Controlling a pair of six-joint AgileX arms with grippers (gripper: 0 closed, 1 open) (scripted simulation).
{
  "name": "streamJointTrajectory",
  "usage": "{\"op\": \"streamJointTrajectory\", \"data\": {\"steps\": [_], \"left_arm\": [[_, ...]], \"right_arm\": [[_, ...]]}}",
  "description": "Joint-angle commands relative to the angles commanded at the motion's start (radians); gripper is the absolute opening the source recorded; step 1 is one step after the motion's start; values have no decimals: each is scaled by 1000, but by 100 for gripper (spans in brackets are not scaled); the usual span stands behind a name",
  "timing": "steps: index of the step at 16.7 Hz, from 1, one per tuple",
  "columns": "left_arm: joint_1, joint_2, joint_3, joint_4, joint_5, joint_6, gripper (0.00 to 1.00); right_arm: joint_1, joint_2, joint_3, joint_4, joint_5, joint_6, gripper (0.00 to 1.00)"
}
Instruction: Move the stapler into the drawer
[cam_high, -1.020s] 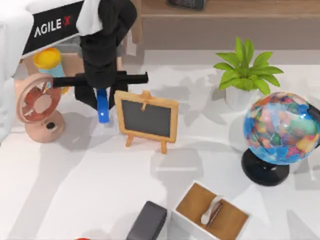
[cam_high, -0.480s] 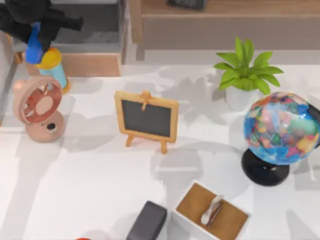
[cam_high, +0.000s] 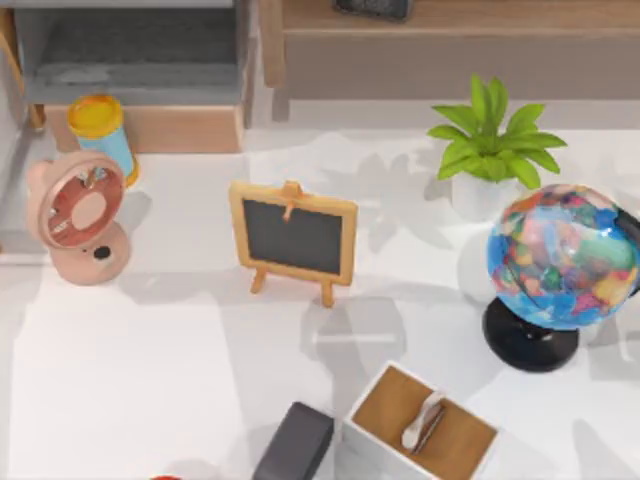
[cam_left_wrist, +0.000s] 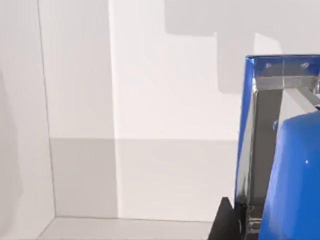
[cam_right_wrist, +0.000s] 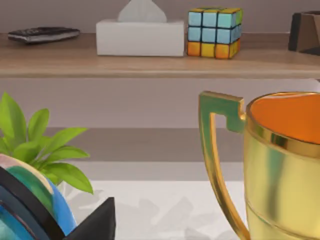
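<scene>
Top view: the drawer (cam_high: 140, 70) stands pulled open at the table's far left, directly behind the yellow-capped tube (cam_high: 103, 128) and the pink desk fan (cam_high: 78, 215); its dark grey floor is bare and its tan front panel faces the chalkboard (cam_high: 293, 236).

Left wrist view: the stapler (cam_left_wrist: 280, 165) sits close against the camera, its glossy blue shell and bright metal channel seen end-on against plain pale surfaces. Its closeness to the wrist camera suggests that the left gripper carries it, though whether the fingers are pressed on it cannot be told. Where the stapler lies relative to the drawer also cannot be told.

Right wrist view: a dark part of the right arm's gripper body (cam_right_wrist: 95, 222) shows at the frame edge, near the globe (cam_right_wrist: 25, 210) and the potted plant (cam_right_wrist: 45, 155), with a gold trophy (cam_right_wrist: 270, 170) beside them and a shelf (cam_right_wrist: 150, 60) behind; the arm appears parked, and the state of its fingers cannot be told.

Handling, as a judgement: the stapler is a stiff, light bar that will not deform under a pinch. Its polished plastic is likely slippery, and its rounded ends give poor purchase. The best hold is across the narrow width at mid-length, on the flat sides, so that it neither pivots nor slides when lowered onto the drawer's floor.
</scene>
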Motion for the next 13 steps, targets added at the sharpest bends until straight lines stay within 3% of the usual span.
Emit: {"op": "streamJointTrajectory", "data": {"steps": [6,13], "left_arm": [[58,191,24,-2,17,49,0],[57,204,17,-5,14,53,0]], "right_arm": [[0,0,0,0,0,0,100],[0,0,0,0,0,0,100]]}}
